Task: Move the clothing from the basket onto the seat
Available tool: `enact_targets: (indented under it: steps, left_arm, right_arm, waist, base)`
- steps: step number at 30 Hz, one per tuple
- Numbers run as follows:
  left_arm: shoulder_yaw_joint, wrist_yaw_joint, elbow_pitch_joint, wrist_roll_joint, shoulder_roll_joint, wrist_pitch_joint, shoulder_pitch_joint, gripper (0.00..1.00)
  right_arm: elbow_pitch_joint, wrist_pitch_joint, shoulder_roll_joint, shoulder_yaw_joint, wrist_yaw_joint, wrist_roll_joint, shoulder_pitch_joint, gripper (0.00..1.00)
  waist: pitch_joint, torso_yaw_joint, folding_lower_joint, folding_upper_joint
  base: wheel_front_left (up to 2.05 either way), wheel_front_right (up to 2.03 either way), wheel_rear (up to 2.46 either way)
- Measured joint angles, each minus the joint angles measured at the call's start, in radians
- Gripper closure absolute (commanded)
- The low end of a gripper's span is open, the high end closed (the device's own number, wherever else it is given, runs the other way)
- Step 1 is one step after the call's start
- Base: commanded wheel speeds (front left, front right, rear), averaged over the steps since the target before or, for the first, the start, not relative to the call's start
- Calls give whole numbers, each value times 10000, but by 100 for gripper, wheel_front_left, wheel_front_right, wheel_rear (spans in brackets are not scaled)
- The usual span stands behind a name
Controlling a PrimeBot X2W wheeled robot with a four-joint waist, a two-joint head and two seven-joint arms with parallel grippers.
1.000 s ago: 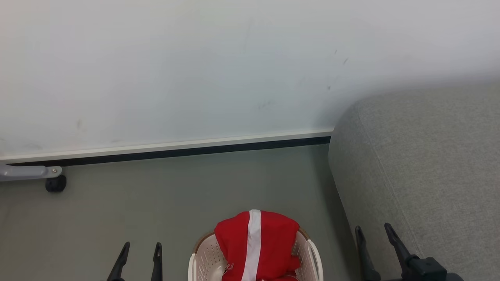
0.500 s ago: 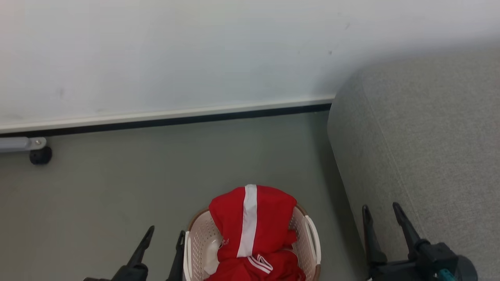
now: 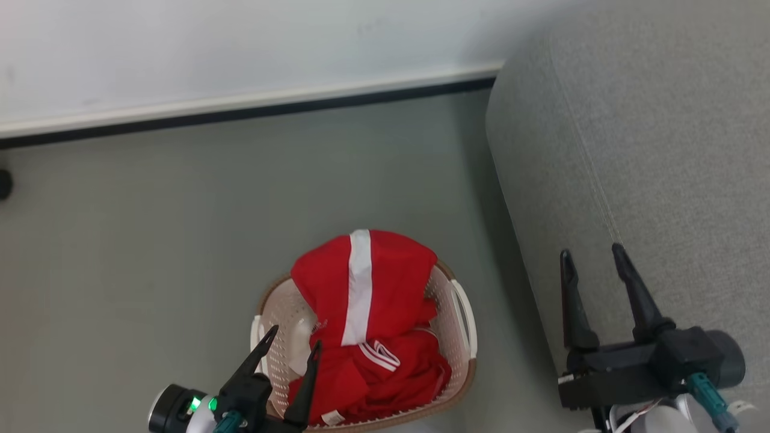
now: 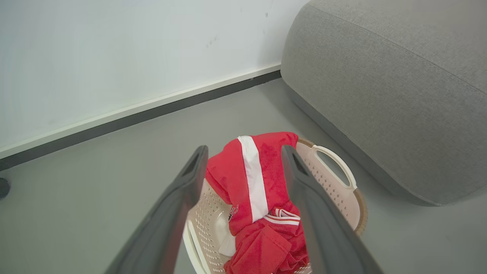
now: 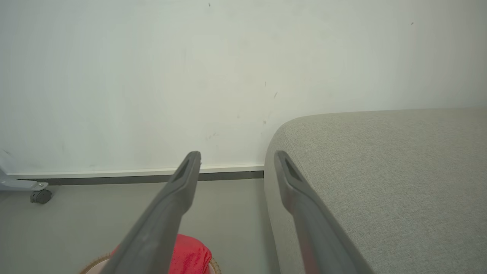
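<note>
By the basket (image 3: 448, 325), left fingers (image 3: 257, 356) spread, empty

Readable text: none. On clothing (image 3: 391, 300): small printed mark (image 3: 319, 325) beside the white stripe (too small to read); one white tag (image 3: 329, 417), lettering not discernible.

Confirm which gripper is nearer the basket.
Left. The left gripper sits open over the basket's left rim, by the clothing; right gripper is open off to its right, over the seat's edge.
</note>
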Motion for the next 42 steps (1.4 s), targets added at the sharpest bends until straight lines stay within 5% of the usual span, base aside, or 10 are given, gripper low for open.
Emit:
enact_targets:
  steps: [42]
  left_arm:
    - [-1112,-522,3463,1313,15,1532,-4699,0]
  right_arm:
    - [-1651,-25,211,-364,2,-318,-2869,0]
  waist:
    - [5555,-1386,0,0]
  base:
    - [0,0,0]
